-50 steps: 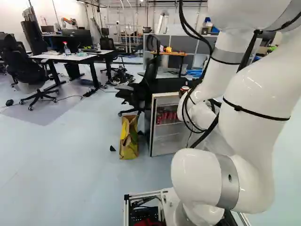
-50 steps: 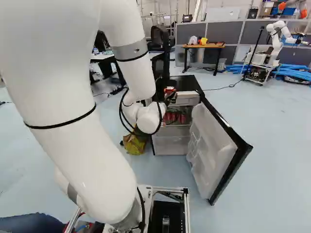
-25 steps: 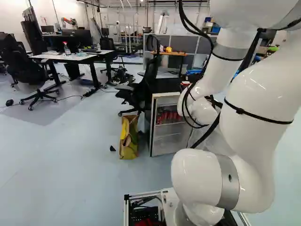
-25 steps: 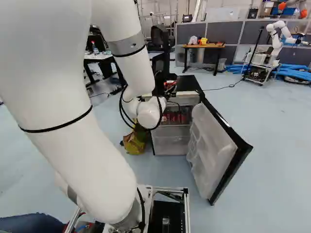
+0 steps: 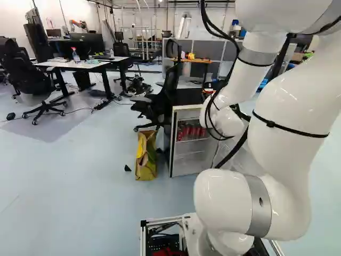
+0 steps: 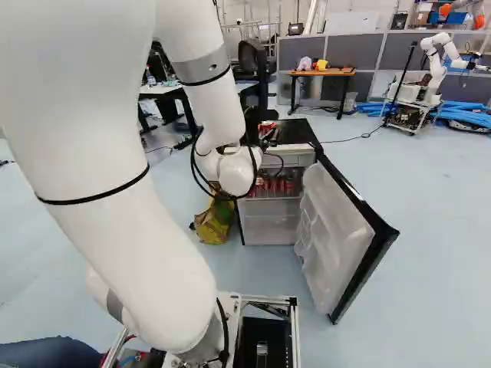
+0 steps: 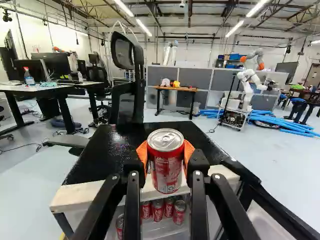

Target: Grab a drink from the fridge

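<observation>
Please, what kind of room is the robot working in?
Probably a robotics lab or workshop: another robot stands on a wheeled cart, grey partitions line the back, and desks with monitors stand beside the fridge area.

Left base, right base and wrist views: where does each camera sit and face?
Left base view: behind the arm, to its left, looking ahead, slightly down, at the open fridge; arm at right.
Right base view: behind, to its right, facing likewise; arm at left.
Wrist view: on the wrist, looking along the hand, shut on a red can, across the fridge.
All three share the fridge.
</observation>
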Robot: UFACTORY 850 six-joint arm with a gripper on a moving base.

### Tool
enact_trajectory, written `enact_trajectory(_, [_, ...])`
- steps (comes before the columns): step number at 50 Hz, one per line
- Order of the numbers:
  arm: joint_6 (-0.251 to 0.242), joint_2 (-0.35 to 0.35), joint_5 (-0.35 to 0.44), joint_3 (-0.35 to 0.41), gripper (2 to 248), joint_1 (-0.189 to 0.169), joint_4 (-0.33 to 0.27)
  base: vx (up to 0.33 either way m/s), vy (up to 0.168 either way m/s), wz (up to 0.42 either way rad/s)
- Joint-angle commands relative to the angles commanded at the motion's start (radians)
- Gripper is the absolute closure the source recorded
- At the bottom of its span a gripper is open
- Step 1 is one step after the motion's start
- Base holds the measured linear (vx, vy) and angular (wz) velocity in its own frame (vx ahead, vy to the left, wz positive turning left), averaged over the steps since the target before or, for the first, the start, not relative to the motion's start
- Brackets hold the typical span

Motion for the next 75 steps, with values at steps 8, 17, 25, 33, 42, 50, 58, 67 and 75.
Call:
enact_trajectory(8, [0.0, -0.018, 0.0, -0.02, 158, 0.008, 0.0, 0.0, 0.0, 0.0])
enact_trajectory(17, [0.0, -0.039, 0.0, -0.044, 158, 0.017, 0.0, 0.0, 0.0, 0.0])
enact_trajectory(25, [0.0, -0.057, 0.0, -0.064, 158, 0.026, 0.0, 0.0, 0.0, 0.0])
enact_trajectory(33, [0.0, -0.075, -0.001, -0.084, 158, 0.036, 0.0, 0.0, 0.0, 0.0])
enact_trajectory(42, [0.0, -0.094, -0.011, -0.107, 158, 0.048, 0.003, 0.0, 0.0, 0.0])
enact_trajectory(50, [0.0, -0.112, -0.025, -0.128, 158, 0.056, 0.01, 0.0, 0.0, 0.0])
enact_trajectory(58, [0.0, -0.131, -0.04, -0.15, 158, 0.063, 0.016, 0.0, 0.0, 0.0])
enact_trajectory(67, [0.0, -0.151, -0.057, -0.174, 158, 0.07, 0.024, 0.0, 0.0, 0.0])
enact_trajectory(75, [0.0, -0.169, -0.07, -0.196, 158, 0.077, 0.031, 0.0, 0.0, 0.0])
